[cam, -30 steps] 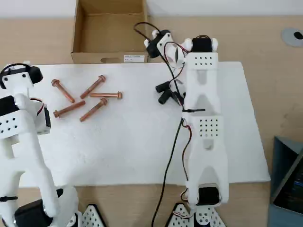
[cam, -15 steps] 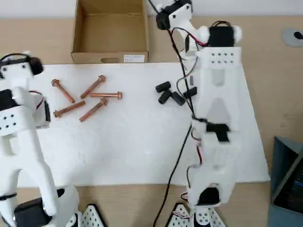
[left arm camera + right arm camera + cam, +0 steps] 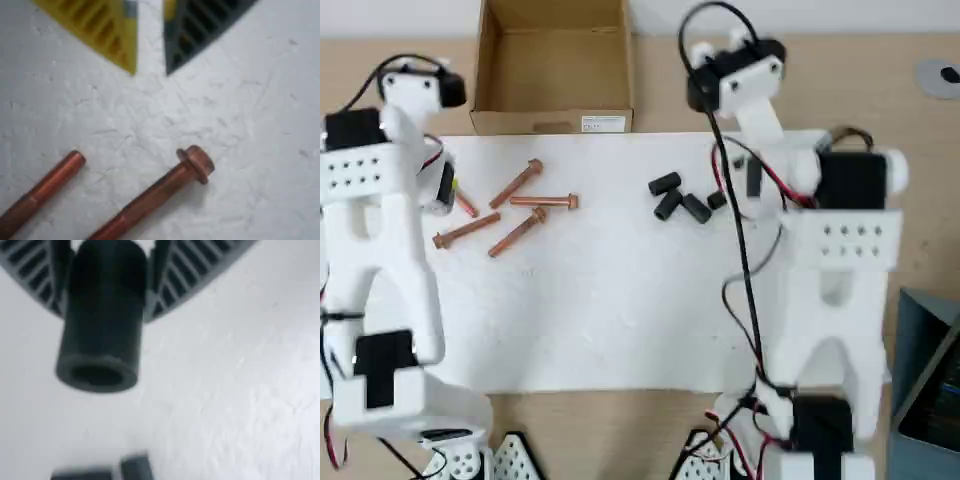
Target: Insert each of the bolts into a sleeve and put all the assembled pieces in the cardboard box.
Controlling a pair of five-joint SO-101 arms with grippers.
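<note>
Wooden tabletop (image 3: 910,200) is covered by a white sheet (image 3: 600,300), w/ the cardboard box (image 3: 552,121) at the sheet's far edge, left of centre; nothing is seen inside it. Five bolts (image 3: 516,232) are scattered on the sheet's left part. Loose sleeves (image 3: 666,205) are clustered right of centre, well apart from them.

The left hand (image 3: 149,67) is held over the bolts, its fingers slightly spread w/ nothing between them. One headed bolt (image 3: 160,192) lies just beneath it, w/ a second shaft (image 3: 45,182) beside that. The right hand (image 3: 107,285) is pinched on a black sleeve (image 3: 100,340), whose open bore end is left free. This hand is probably just above the loose sleeves, tho the high view hides it behind the arm.

No bolt is seated yet. Risks, as judged:
- The narrow gap may not straddle the bolt, so it could be rolled or knocked into its neighbour.
- The sleeve, gripped at one end only, could be tilted or pushed out on insertion.
- Cables (image 3: 735,230) hanging by the loose sleeves could drag them.
</note>
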